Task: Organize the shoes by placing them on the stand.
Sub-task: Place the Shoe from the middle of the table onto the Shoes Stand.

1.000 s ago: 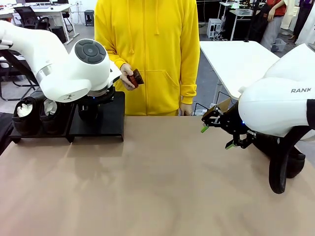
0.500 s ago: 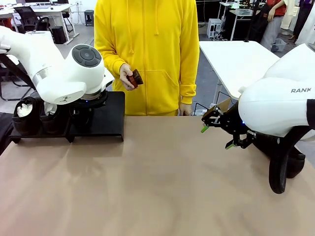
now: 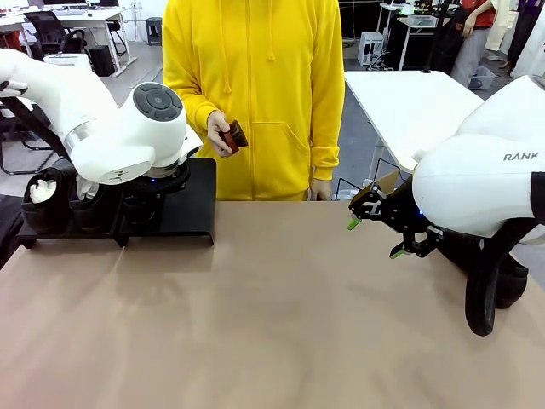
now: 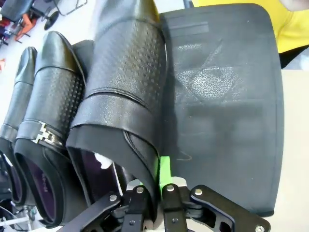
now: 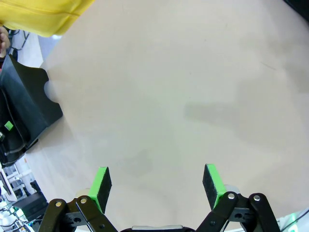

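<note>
In the left wrist view my left gripper is shut on the rim of a black shoe, one green pad pressed on its outside. That shoe lies along the left side of a matte black platform of the stand. Two more black shoes lie side by side to its left. From the front, two shoes with white stuffing sit on the stand's left platform, and my left arm hangs over the right platform. My right gripper is open over bare table, fingers wide apart.
A person in a yellow hoodie stands at the far edge and holds a small reddish-brown object. The brown tabletop stretches between the arms. A dark shape sits half hidden behind my right arm.
My left arm has sunk a little over the stand's right platform. The right arm and the person's hand have stayed put.
</note>
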Robot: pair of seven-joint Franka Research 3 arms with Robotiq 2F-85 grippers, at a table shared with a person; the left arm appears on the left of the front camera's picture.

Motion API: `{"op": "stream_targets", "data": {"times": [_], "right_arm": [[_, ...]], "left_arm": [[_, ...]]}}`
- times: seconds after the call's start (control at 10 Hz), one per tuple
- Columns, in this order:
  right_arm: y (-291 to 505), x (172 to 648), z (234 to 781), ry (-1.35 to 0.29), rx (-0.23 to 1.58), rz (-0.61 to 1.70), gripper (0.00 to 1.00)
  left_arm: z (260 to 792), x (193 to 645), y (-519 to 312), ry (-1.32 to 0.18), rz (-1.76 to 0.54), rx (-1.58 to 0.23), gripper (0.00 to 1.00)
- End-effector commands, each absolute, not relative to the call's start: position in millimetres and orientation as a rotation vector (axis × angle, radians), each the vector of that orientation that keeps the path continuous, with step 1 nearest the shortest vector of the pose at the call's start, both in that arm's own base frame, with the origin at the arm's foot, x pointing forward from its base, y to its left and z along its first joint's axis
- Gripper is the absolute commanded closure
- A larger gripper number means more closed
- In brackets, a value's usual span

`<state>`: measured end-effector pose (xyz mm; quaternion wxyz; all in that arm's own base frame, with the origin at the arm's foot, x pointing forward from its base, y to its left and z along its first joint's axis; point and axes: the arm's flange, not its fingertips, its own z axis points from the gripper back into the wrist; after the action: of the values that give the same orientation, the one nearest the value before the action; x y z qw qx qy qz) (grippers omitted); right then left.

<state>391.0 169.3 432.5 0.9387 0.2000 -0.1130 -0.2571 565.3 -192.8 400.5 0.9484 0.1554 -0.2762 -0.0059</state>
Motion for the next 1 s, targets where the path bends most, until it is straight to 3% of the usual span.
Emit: {"op": "stream_targets", "data": {"times": [0.0, 0.3, 0.6, 0.7, 0.9], "right_arm": [[166.1, 393.0, 433.3, -0.225, 0.425, -0.503, 0.0], [166.1, 393.0, 433.3, -0.225, 0.425, -0.503, 0.0], [166.1, 393.0, 433.3, -0.225, 0.425, -0.503, 0.0], [166.1, 393.0, 433.3, -0.225, 0.425, -0.503, 0.0], [166.1, 393.0, 433.3, -0.225, 0.425, -0.503, 0.0]], "left_arm": [[404.5, 576.5, -185.9, -0.594, 0.018, 0.294, 0.55], [408.5, 573.1, -182.3, -0.63, 0.046, 0.3, 0.0], [432.9, 547.3, -182.2, -0.613, 0.07, 0.246, 0.0], [419.0, 572.7, -183.2, -0.618, 0.041, 0.277, 0.0], [419.0, 572.7, -183.2, -0.618, 0.041, 0.277, 0.0]]}}
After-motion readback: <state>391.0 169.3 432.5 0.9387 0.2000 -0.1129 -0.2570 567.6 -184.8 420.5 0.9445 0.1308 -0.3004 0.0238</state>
